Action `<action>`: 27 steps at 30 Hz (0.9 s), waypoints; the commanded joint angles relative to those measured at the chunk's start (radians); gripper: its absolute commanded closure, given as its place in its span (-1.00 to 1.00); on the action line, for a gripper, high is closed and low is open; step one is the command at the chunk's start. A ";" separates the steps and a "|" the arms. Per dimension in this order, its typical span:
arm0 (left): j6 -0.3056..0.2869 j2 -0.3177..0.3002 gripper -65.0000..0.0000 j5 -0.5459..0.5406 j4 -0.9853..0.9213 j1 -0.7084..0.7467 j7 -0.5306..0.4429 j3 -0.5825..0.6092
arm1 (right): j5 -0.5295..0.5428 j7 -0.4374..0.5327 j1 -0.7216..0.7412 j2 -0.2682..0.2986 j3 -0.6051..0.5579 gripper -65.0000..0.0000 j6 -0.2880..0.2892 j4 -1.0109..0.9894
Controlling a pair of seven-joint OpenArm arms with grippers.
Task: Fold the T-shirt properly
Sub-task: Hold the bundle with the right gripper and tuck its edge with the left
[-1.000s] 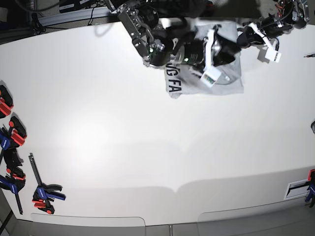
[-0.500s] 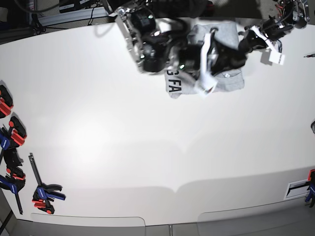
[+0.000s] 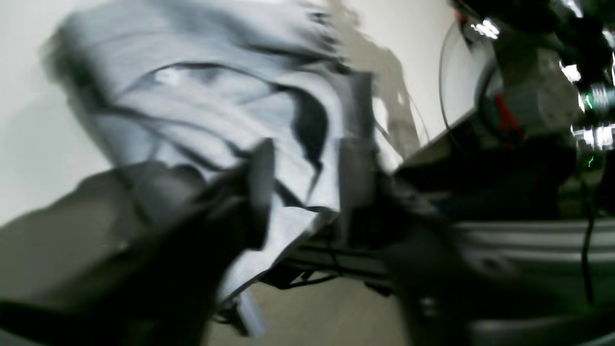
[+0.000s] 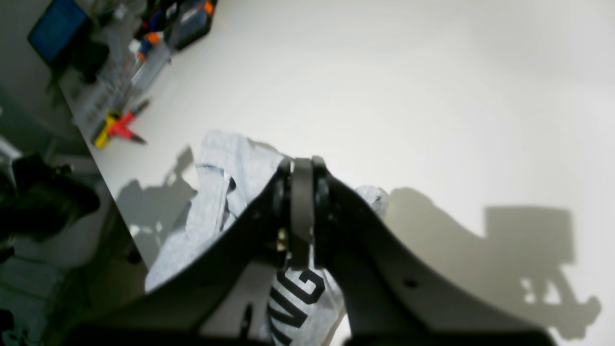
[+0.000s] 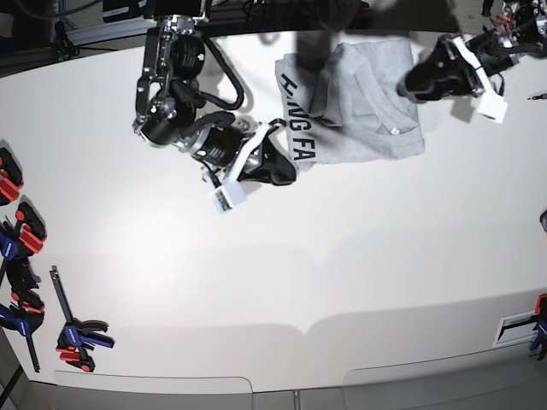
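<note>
Clearly the right end effector [image 4: 301, 211] has its fingers pressed together with nothing visibly caught between them; in the base view it sits just beside the lettered left edge of the T-shirt [image 5: 363, 102], pointing toward it. The left end effector [image 3: 302, 187] is spread, its two fingers standing apart over rumpled cloth in a blurred wrist view, and from the base view it hovers at the garment's right side, apparently holding nothing.

The T-shirt lies bunched into a rough rectangle near the far edge of the tabletop [image 5: 282, 282], toward its far right corner, with black lettering [image 5: 301, 141] showing along one flap and a creased fold over the middle.

Judging by this, the fold is partly made but untidy. To do the step well, each end effector should take a single outer layer at a corner, lift both evenly, and lay the edge down square so the lettered flap aligns without trapping wrinkles underneath.
</note>
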 commanded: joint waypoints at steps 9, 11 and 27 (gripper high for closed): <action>-0.006 -0.013 0.13 0.232 0.098 0.001 -0.052 0.195 | -0.010 0.039 -0.030 -0.007 -0.092 1.00 0.006 -0.048; -0.006 -0.013 0.13 0.314 0.098 0.000 -0.059 0.256 | -0.046 0.060 -0.030 -0.007 -0.116 1.00 0.006 -0.076; 0.080 -0.013 0.12 0.525 0.097 0.103 -0.214 0.336 | -0.060 0.077 -0.030 -0.007 -0.135 1.00 0.002 -0.105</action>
